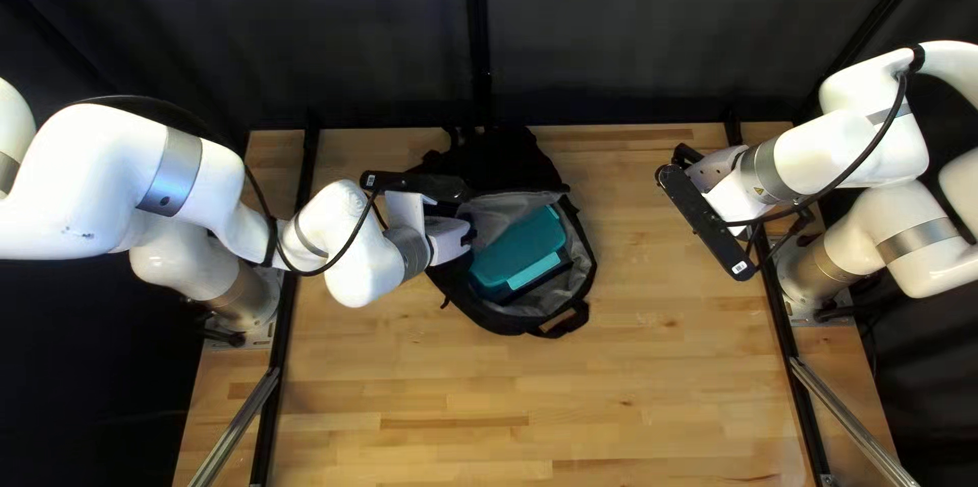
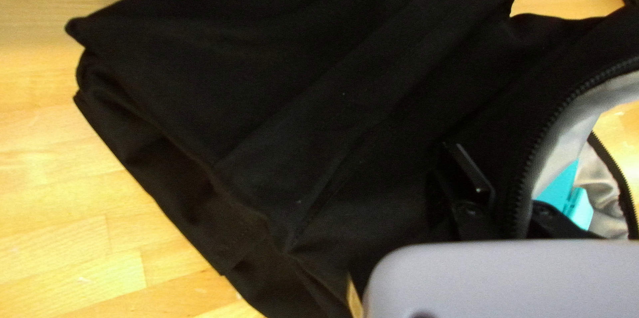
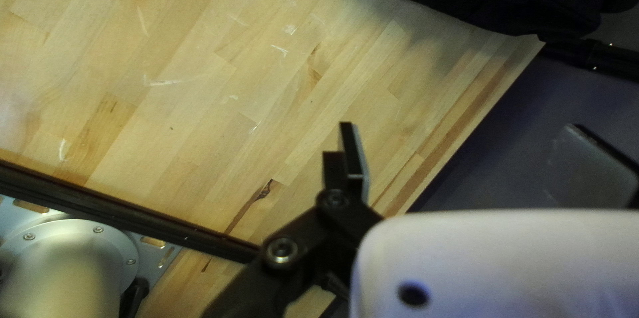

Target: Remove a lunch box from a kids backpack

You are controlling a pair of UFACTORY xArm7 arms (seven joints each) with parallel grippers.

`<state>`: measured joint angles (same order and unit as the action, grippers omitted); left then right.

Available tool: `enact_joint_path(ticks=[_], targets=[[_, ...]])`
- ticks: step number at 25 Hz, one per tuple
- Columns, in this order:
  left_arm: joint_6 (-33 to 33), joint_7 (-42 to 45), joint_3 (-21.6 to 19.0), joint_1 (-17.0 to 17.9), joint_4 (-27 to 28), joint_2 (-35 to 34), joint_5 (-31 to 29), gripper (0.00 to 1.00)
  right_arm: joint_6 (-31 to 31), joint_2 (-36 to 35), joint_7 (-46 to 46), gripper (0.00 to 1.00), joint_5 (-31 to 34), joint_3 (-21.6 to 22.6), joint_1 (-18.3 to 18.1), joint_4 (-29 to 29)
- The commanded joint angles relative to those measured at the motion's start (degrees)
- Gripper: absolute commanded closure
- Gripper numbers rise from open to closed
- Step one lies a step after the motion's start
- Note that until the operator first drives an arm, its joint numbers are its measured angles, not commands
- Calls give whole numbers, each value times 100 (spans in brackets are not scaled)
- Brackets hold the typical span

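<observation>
Locate the lunch box (image 1: 520,248): inside the backpack (image 1: 509,161), seated within the opening, untouched by either gripper. Left gripper (image 2: 506,181): apparently clenched on the backpack's zippered edge (image 2: 532,152), one finger (image 2: 474,175) outside, the other hidden on the side of the lining (image 1: 576,278). Right gripper (image 3: 459,128): released, fingers parted, nothing between them — well apart from the backpack, on the far side from the left arm (image 1: 357,253). Probable step: bracing the backpack. Probable next move: bring the right gripper over the opening and grasp the box.

Caution — possible faults:
1. Slip of the edge from the left gripper, caused by shallow purchase on soft cloth. Likely result: opening folded over the box.
2. Dragging of the whole backpack across the table (image 1: 662,395), caused by a snug box and a weak hold.
3. Snagging at the zippered edge, caused by a tilted or sideways pull.
4. Pinching of lining with the box, caused by descent too near the backpack's wall.
5. Collision with the left arm, caused by reaching too far beyond the opening.
</observation>
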<state>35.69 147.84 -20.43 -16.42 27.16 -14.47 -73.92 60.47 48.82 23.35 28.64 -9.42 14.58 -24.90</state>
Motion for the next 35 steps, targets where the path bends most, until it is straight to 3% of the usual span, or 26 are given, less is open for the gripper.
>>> enact_joint_path(ticks=[1, 14, 17, 21, 25, 29, 35], targets=[[2, 11, -2, -1, 2, 3, -1, 100, 0, 0, 0, 0, 0, 0, 0, 0], [2, 11, -2, -1, 2, 3, -1, 100, -66, 1, -18, 0, 58, 86, 40, 53], [2, 11, -2, -1, 2, 3, -1, 100, -818, -237, -139, 0, 215, 23, 88, 253], [2, 11, -2, -1, 2, 3, -1, 100, -1662, -443, -813, 0, 394, 384, 97, 705], [2, 11, -2, -1, 2, 3, -1, 100, -2323, -1116, -1563, 0, 756, 868, 9, 652], [2, 11, -2, -1, 2, 3, -1, 100, -3075, -2660, -2740, 0, 1887, 1398, -444, -13], [2, 11, -2, -1, 2, 3, -1, 100, -3280, -3897, -3487, 0, 2909, 1405, -635, -892]])
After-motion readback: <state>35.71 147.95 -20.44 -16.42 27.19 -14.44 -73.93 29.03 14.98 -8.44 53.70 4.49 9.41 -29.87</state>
